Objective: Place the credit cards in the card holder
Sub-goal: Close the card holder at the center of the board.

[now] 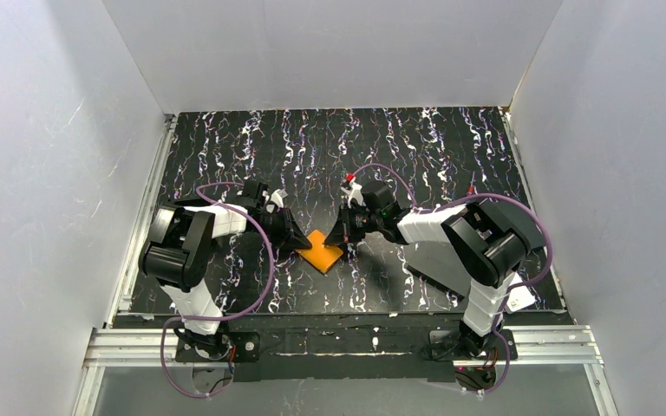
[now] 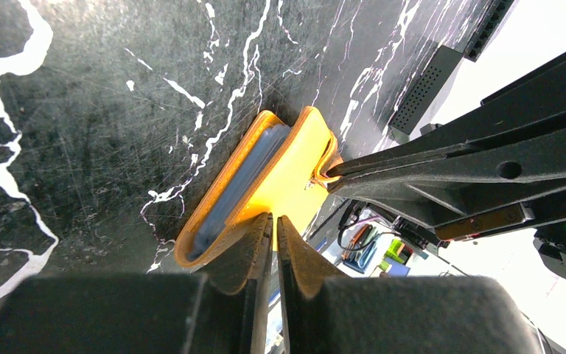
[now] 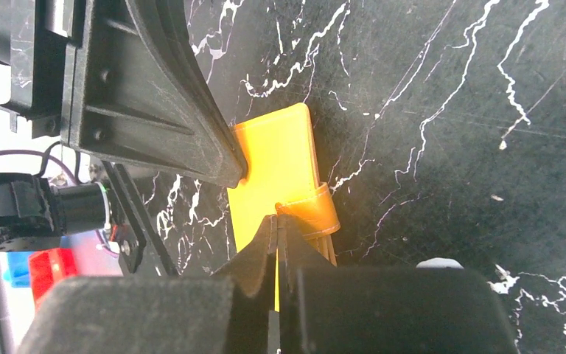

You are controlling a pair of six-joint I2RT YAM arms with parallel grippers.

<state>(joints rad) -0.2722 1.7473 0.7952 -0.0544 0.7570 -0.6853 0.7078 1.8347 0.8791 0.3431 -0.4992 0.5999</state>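
At centre, left end effector (image 2: 274, 221) and right end effector (image 3: 278, 220) pinch the card holder (image 1: 322, 252); only left wrist shows sleeves (image 2: 239, 184).

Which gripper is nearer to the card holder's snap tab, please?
Right. The right gripper pinches at the snap tab; the left gripper pinches an edge of the card holder away from it.

Robot lab test cell: plain white panel walls (image 1: 52, 130) box in a black, white-veined marble-pattern tabletop (image 1: 434, 147). Silver aluminium extrusion rail (image 1: 347, 342) along the near edge (arm bases (image 1: 199, 345) bolted there), loose purple cables (image 1: 264, 260).
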